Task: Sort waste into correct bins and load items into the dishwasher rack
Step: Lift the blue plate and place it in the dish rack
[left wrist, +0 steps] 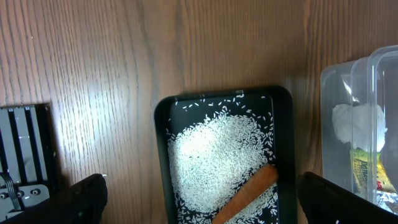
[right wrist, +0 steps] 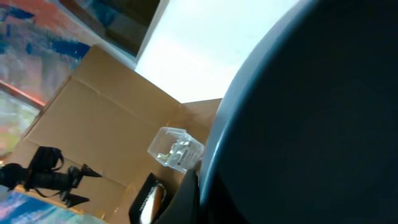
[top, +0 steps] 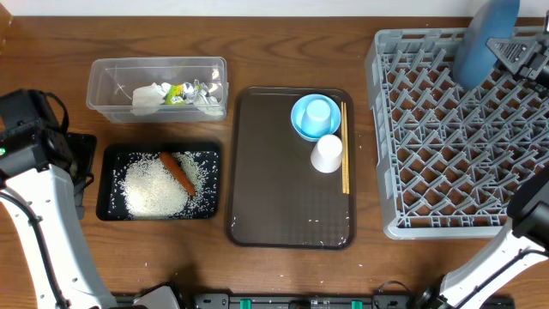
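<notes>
One item is in hand: the right gripper [top: 515,53] is clenched on the rim of the large dark blue plate [top: 485,39], which it holds on edge and tilted above the far right corner of the dishwasher rack [top: 412,129]. To do this step well, bring the plate down edge first so its rim slips between two rows of pegs. Keep it close to upright, and release only once the pegs seem to bear it. The right wrist view is half filled by the plate, so the overhead view is the better guide for lining it up. Setting it deep in that corner should leave the rest of the rack free. Just left of the rack, the small light blue bowl [top: 313,116], small white cup [top: 326,154] and chopsticks [top: 345,146] wait on the brown serving tray [top: 283,172]. Far left of the rack, the left gripper [left wrist: 202,186] hangs spread wide and empty over the black tray [top: 111,184] of rice [left wrist: 211,155] and carrot [left wrist: 249,193]
</notes>
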